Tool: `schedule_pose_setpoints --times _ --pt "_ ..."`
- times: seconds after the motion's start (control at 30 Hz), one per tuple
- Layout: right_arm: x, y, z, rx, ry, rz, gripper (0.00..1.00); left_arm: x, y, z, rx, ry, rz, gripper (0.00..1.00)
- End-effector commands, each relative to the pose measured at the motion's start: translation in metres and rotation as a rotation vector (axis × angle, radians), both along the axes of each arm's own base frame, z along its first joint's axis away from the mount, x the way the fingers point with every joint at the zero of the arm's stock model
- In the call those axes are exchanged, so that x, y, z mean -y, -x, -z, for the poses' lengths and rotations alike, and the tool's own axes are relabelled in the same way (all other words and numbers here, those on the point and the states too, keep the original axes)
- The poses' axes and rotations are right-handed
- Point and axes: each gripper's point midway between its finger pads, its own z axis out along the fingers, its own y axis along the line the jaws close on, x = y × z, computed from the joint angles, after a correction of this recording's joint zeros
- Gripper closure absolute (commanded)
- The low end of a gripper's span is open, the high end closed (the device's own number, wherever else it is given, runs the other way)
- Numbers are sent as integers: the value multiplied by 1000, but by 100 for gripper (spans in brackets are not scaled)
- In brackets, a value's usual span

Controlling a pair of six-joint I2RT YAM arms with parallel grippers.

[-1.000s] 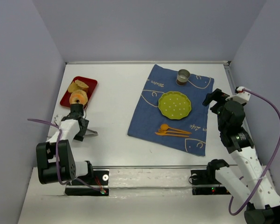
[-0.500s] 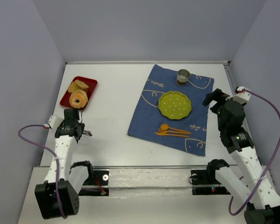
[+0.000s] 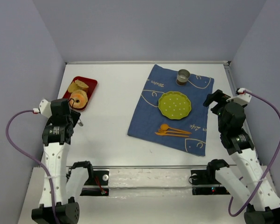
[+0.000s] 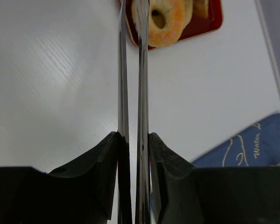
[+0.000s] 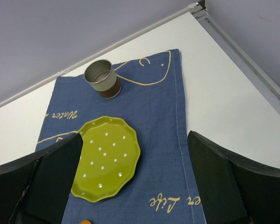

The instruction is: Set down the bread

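Observation:
The bread [image 3: 78, 98], an orange-golden ring, lies on a red tray [image 3: 90, 87] at the far left; the left wrist view shows the bread [image 4: 165, 21] at the top. My left gripper [image 3: 69, 113] hangs just in front of the tray, shut on a pair of thin metal tongs [image 4: 130, 70]. The tong blades run from between the left gripper [image 4: 133, 140] jaws up to the bread's near edge. Whether they touch it I cannot tell. My right gripper [image 3: 213, 99] hovers open and holds nothing, at the right edge of the blue cloth [image 3: 149, 116], to the right of the green plate [image 5: 107, 158].
Paler tan bread pieces [image 3: 78, 85] share the red tray [image 4: 210, 23]. The blue cloth [image 5: 158, 93] carries the green dotted plate [image 3: 175, 104], a metal cup [image 3: 183, 76] and orange cutlery [image 3: 170, 130]. Grey walls close in the table on three sides.
My left gripper closed on the tongs, lifted them off the table and swung up and left toward the red tray. The right arm stayed where it was.

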Motion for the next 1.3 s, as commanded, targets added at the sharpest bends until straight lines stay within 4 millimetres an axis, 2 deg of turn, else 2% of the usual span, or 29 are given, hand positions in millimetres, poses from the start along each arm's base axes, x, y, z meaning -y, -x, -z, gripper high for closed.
schedule_pose_setpoints --times 0.0,0.03,0.13,0.33,0.43,0.5,0.67,0.77,1.0,1.23,1.27 --pt "4 -1 -13 55 -1 29 0 -6 10 -61 114 -107 52 60" --pt "5 -1 -12 53 1 32 0 -4 8 -73 139 -119 74 59" --pt "6 -1 -11 49 3 38 0 4 1 -82 128 -138 173 59" --pt "10 0 -10 45 11 63 0 32 -19 -76 52 -99 405 59" --pt "11 0 -9 45 10 71 0 29 -19 -68 -14 -112 420 57" --pt "12 -1 -8 40 15 74 0 18 -17 -64 -71 -150 386 57" --pt "12 -3 -6 32 16 79 0 14 -15 -53 -134 -173 408 56" --pt "12 -4 -5 27 19 78 0 14 -19 -51 -136 -191 437 52" --pt "14 -4 -4 26 23 90 0 22 -32 -40 -150 -201 477 51" --pt "16 -3 -5 29 28 102 0 35 -51 -35 -154 -179 510 52" --pt "17 -3 -5 30 32 103 0 42 -53 -33 -160 -183 531 52"
